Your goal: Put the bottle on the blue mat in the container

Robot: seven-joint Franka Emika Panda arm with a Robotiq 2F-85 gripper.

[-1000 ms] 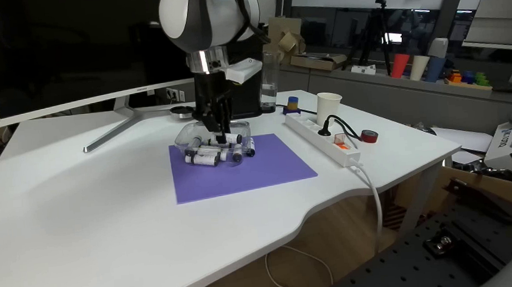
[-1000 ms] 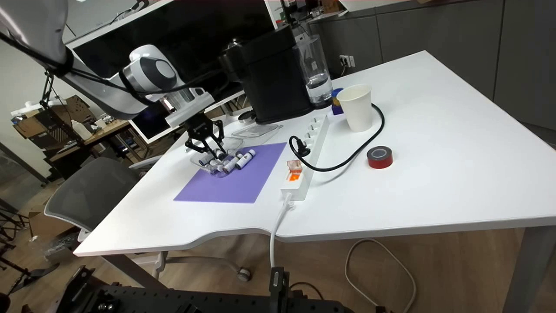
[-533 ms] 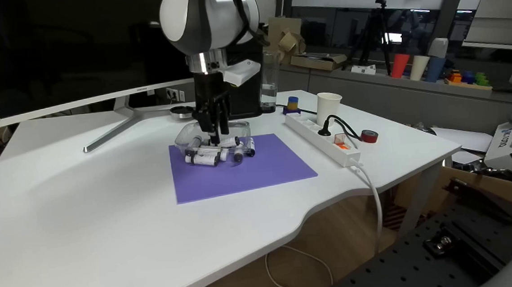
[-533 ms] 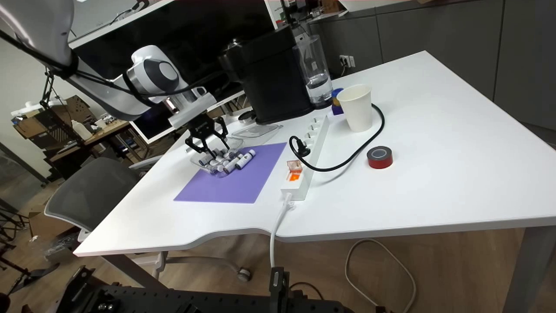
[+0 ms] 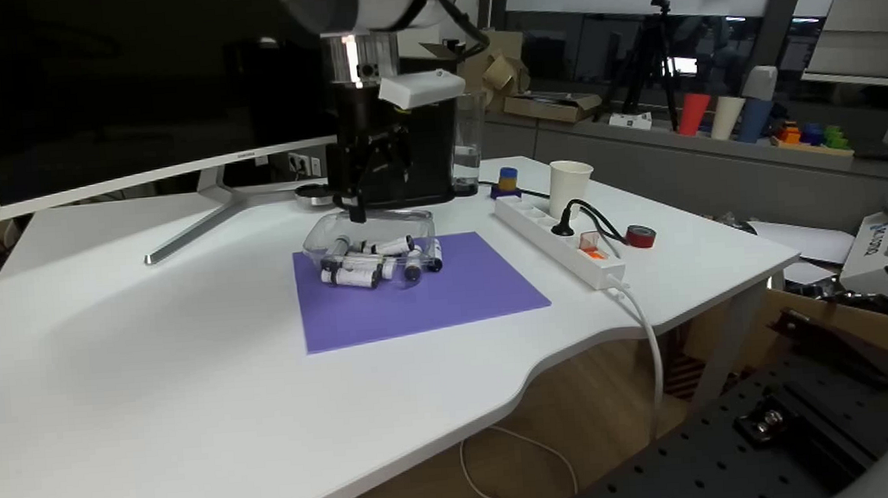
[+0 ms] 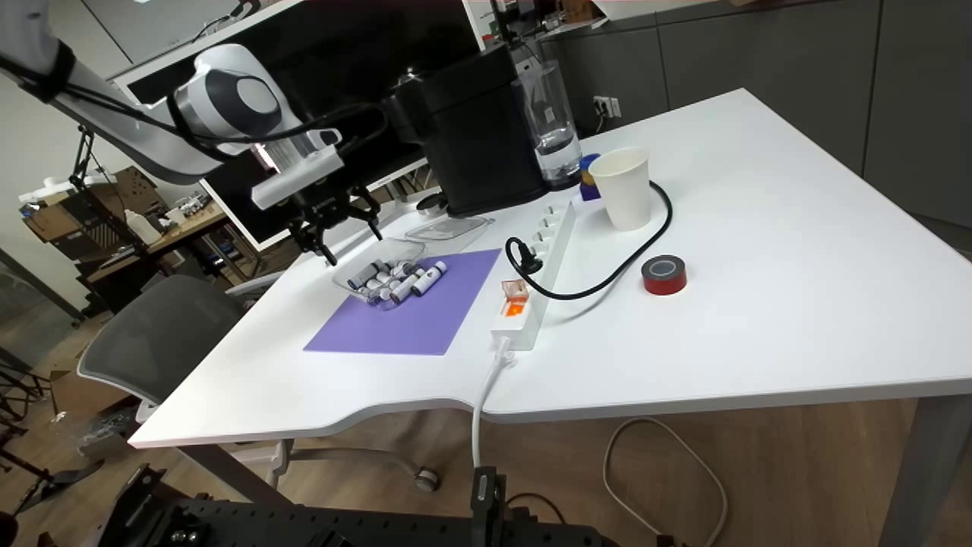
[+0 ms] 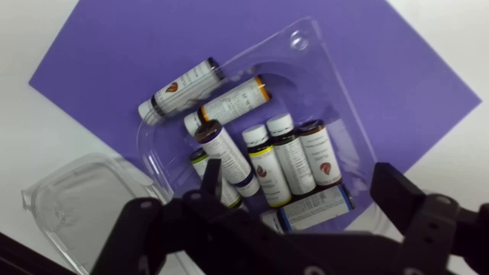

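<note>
Several small bottles with white labels lie in a clear plastic container (image 7: 347, 93), which stands on the blue mat (image 5: 448, 303). White-capped bottles (image 7: 269, 177) are among them, side by side in the wrist view. A bottle with a blue band (image 7: 315, 210) lies nearest the gripper's base. Another bottle (image 7: 183, 89) lies along the container's edge; whether inside or outside I cannot tell. Which one the task names is unclear. My gripper (image 6: 355, 248) hangs above the container, apart from it, with its jaws wide apart and nothing between them.
A clear lid (image 6: 448, 228) lies beside the container. Behind stand a tall black box-like machine (image 6: 486, 137) and a clear water tank (image 6: 558, 144). A power strip (image 5: 557, 241) with cables, a paper cup (image 5: 569, 182) and a red tape roll (image 5: 640, 236) stand alongside the mat.
A second ago my gripper was shut on a bottle low in the container. It has opened, let the bottle drop among the others, and risen away from the pile.
</note>
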